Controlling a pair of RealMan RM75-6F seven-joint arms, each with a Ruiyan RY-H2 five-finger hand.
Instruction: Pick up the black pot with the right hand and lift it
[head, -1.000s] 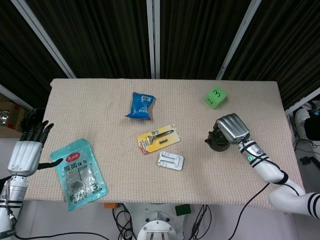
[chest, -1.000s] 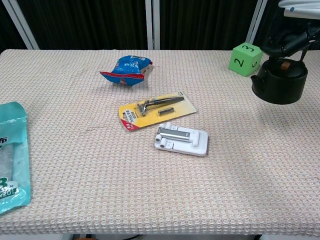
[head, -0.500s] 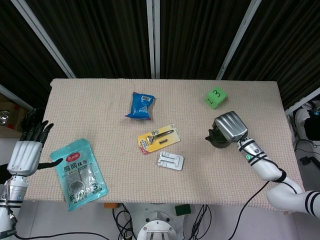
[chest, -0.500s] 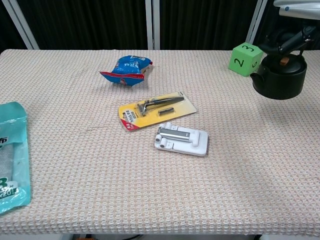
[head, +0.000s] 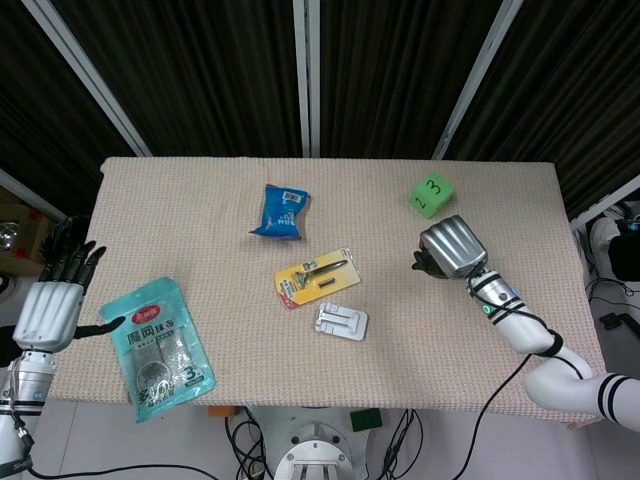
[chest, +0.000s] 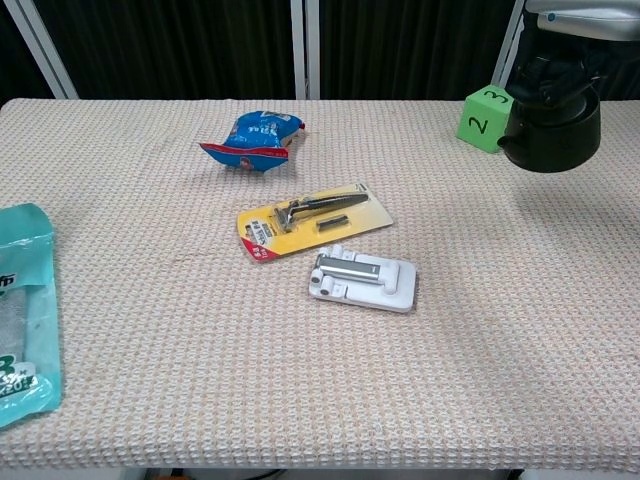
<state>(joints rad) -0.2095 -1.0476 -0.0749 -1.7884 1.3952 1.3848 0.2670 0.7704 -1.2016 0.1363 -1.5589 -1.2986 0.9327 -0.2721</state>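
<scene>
Lying nearest the table's front-left edge, the teal pouch (head: 158, 345) rests flat, and the left hand (head: 58, 289) sits beside it off the table's edge with its fingers apart, holding nothing. Further in, at mid-table, come the white folding stand (chest: 362, 279) and the yellow-carded razor (chest: 313, 220), with the blue snack packet (chest: 252, 140) beyond them; all are well apart from the work on the right.

On the far right, the right hand (head: 452, 247) covers the black pot (chest: 549, 135) from above and grips it at the top. From the chest view, the pot looks to hang clear of the woven cloth (chest: 300, 380), tipped a little toward its spout. How the fingers wrap the lid or handle is hidden under the hand's silver back.

The main risk, I judge, is the pot swinging or slipping out, since the hold is only at the top and the body hangs free beneath. A quick rise could tilt it further. The green numbered cube (chest: 485, 119) stands just beside the spout, so a sideways drift could knock it.
</scene>
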